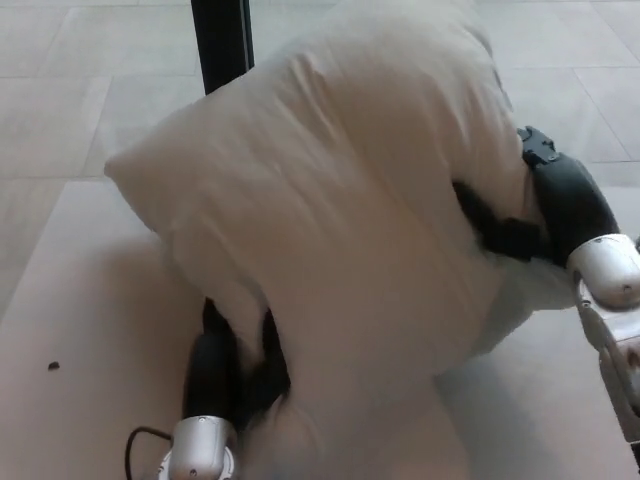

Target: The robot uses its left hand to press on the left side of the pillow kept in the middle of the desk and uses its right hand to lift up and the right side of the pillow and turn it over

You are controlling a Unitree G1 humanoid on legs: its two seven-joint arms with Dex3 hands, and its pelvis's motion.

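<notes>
Background: pale tiled floor (80, 110) beyond desk, black vertical post (222, 40) at 12 o'clock.
Surface: light beige desk top (70, 330), small dark speck (52, 366) at 9 o'clock.
Head view, task thing: large cream-white soft fabric pillow (340, 230) reared up on edge, fills frame centre, top corner out of frame at 12 o'clock, lower edge on desk at 6 o'clock.
Left hand: black left hand (235, 355) at 7 o'clock, tucked under pillow's lower left edge, touching fabric; finger state cannot tell, mostly hidden.
Right hand: black right hand (505, 232) at 3 o'clock, fingers dug into pillow's raised right side, gripping it.
Step (judgement): mid-flip, right side lifted, left edge pinned.
Next (judgement): right hand needs to carry raised side over toward 9 o'clock past upright, left keeps edge down, then release.
</notes>
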